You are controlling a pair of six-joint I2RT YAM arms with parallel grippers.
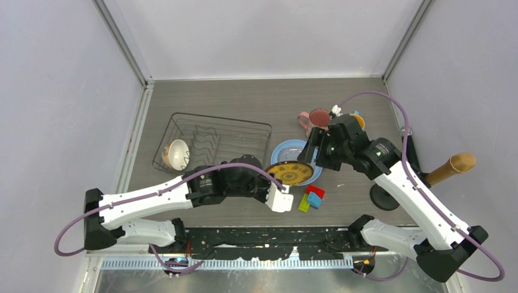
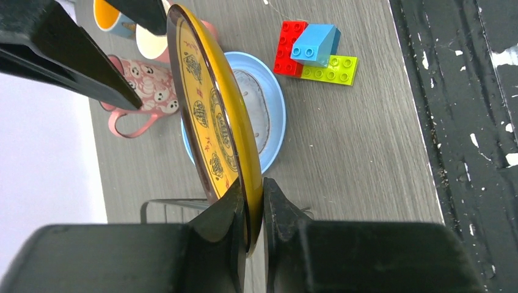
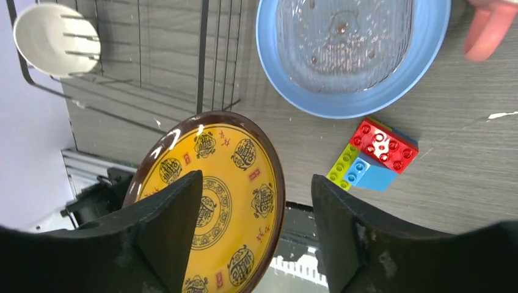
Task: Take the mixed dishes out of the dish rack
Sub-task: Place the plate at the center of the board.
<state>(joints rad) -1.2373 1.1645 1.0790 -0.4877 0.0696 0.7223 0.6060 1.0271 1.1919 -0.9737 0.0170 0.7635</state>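
My left gripper [image 2: 255,201] is shut on the rim of the yellow dark-patterned plate [image 2: 211,116] and holds it on edge above the table, just right of the dish rack [image 1: 214,139]. The light blue plate [image 1: 292,149] lies flat on the table beyond it. My right gripper [image 3: 253,213] is open and empty, facing the yellow plate [image 3: 232,183], whose right edge shows between the fingers. The cream bowl [image 1: 177,154] leans in the rack's left end. The speckled pink mug [image 2: 146,85], salmon mug [image 1: 319,116] and blue mug with orange inside [image 2: 110,15] stand behind the blue plate.
Red, blue and green blocks [image 1: 313,198] lie on the table near the front, right of the yellow plate. A tan tube [image 1: 452,168] and a black round base [image 1: 385,196] are at the right edge. Grey walls close in the table.
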